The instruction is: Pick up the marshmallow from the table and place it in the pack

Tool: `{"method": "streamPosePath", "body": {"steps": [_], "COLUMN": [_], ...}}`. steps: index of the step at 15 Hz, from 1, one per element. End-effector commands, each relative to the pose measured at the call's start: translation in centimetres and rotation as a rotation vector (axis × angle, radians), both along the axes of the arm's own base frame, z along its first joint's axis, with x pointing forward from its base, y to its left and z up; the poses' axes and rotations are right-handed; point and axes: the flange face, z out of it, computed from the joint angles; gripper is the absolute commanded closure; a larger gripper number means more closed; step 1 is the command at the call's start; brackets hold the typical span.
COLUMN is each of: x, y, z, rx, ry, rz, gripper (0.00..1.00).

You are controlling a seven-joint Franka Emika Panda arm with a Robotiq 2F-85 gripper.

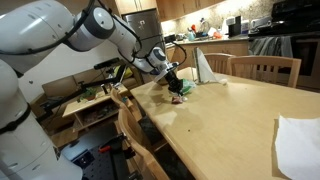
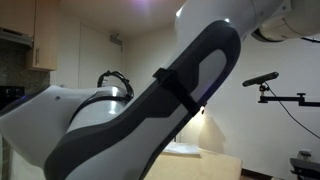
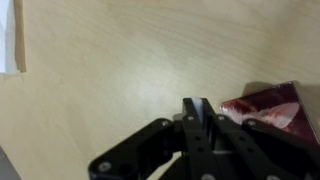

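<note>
A: In an exterior view, what is recorded on the counter point(image 1: 235, 118)?
B: The end effector point(image 1: 174, 82) is held just above the pack point(image 1: 181, 90), at 11 o'clock on the counter. A white sheet point(image 1: 298, 142) is noted at 4 o'clock.

A: And in an exterior view elsewhere?
B: The frame is filled by the arm point(image 2: 170, 100).

A: Wrist view?
B: The jaws are seen nearly closed, a slight gap. The pack point(image 3: 268, 108) is logged at 3 o'clock, just beside. The marshmallow cannot be made out.
</note>
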Motion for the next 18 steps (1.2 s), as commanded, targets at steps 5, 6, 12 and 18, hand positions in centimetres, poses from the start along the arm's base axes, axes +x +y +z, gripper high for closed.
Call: {"method": "streamPosePath", "body": {"steps": [5, 6, 12, 18], "x": [-3.1, -3.7, -7.0, -6.3], "y": [-4.1, -4.9, -8.2, -7.8], "z": [-0.4, -0.5, -0.4, -1.5], "rx": [0.087, 0.109, 0.176, 0.165], "ry": [-0.201, -0.226, -0.286, -0.275], "rz": [0.269, 0.299, 0.389, 0.394], "gripper": [0.90, 0.90, 0.89, 0.89]}}
